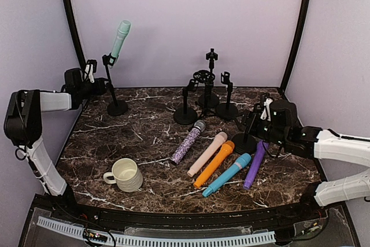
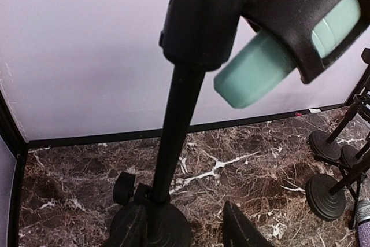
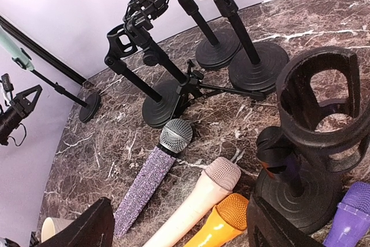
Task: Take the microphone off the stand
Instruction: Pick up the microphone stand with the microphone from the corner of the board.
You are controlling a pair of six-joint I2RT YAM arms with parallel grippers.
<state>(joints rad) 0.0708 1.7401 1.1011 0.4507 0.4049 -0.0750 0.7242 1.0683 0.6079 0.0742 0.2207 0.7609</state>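
A mint green microphone (image 1: 121, 37) sits tilted in the clip of a black stand (image 1: 111, 88) at the back left. In the left wrist view its butt end (image 2: 254, 73) sticks out of the clip (image 2: 289, 10), above the pole (image 2: 173, 143). My left gripper (image 1: 98, 84) is open and empty just left of the pole, a little beneath the clip. Its fingertips (image 2: 243, 231) show either side of the stand's base (image 2: 153, 224). My right gripper (image 1: 252, 122) is open and empty beside an empty stand (image 3: 318, 114) at the right.
Several loose microphones lie mid-table: glitter purple (image 1: 188, 143), pink (image 1: 207, 153), orange (image 1: 214, 163), blue (image 1: 226, 174), purple (image 1: 255, 163). A cream mug (image 1: 126, 174) stands front left. Four empty stands (image 1: 207, 85) cluster at the back centre.
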